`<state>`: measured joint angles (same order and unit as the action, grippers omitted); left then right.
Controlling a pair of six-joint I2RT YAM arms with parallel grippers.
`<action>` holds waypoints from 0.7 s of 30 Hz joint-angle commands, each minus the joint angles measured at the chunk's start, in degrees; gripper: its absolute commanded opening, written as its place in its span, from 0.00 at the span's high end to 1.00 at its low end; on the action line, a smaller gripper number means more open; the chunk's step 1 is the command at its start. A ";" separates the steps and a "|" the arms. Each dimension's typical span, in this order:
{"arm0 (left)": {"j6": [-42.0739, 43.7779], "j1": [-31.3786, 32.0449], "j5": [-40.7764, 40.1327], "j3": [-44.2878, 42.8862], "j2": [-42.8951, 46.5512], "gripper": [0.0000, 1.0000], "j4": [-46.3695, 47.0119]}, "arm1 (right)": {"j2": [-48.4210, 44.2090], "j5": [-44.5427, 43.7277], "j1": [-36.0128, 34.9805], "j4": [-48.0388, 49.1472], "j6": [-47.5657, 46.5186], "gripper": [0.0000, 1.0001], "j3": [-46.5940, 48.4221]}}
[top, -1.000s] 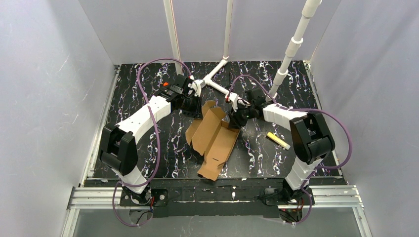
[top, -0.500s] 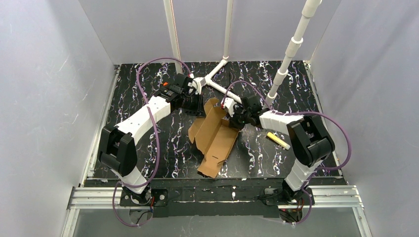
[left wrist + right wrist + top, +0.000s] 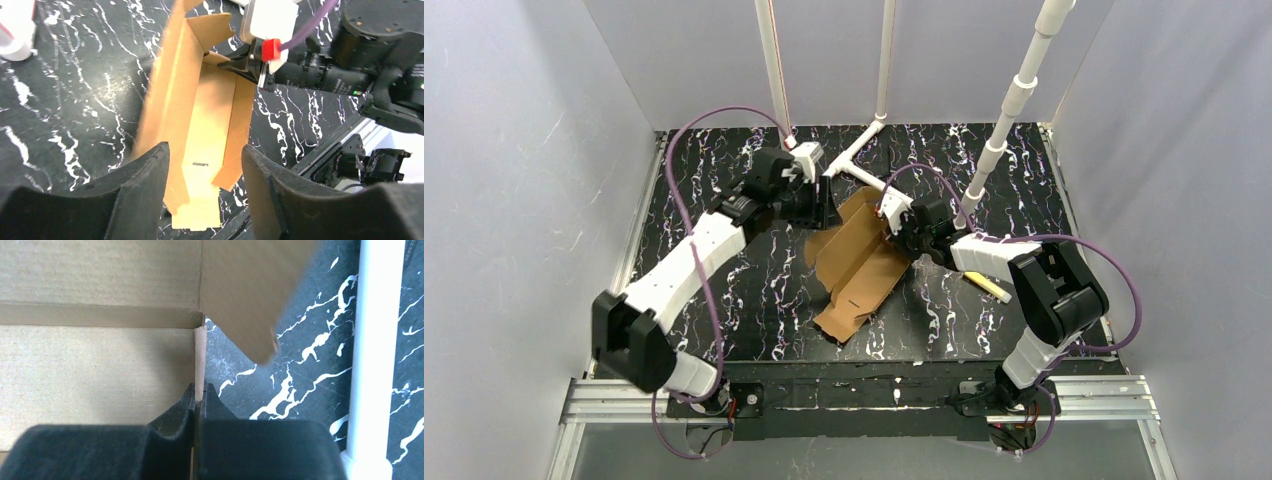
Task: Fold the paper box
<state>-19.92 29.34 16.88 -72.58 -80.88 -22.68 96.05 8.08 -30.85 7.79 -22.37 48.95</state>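
The black table (image 3: 774, 290), veined with white marbling, carries the brown paper box (image 3: 861, 262) near its middle, partly folded with 1 long wall raised, a small yellow stick (image 3: 987, 286) lying to its right, and a white pipe joint (image 3: 861, 150) at the far side

box (image 3: 856, 262): partly folded, side walls raised
left gripper (image 3: 823, 208): beside far flap
right gripper (image 3: 901, 234): at right wall
yellow stick (image 3: 990, 287): right of box

Paper box (image 3: 859, 265) on table (image 3: 774, 310), centre
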 commanded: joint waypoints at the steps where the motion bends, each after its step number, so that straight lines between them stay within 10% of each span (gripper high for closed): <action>1: 0.76 -0.89 -6.44 7.62 13.48 0.42 1.36 | -0.19 2.09 1.19 0.24 4.86 0.99 1.48; 9: -11.71 -2.27 -8.79 34.76 39.42 0.15 4.97 | -1.73 7.82 3.03 1.64 13.78 0.99 0.91; 21: -34.20 -2.21 -4.13 55.53 44.54 0.34 26.16 | -0.49 9.41 3.17 0.85 14.08 0.92 1.37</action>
<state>-49.71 27.27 11.35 -14.52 -33.04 -6.63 96.05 15.90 -27.81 7.46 -9.17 48.95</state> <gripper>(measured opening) 0.695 0.086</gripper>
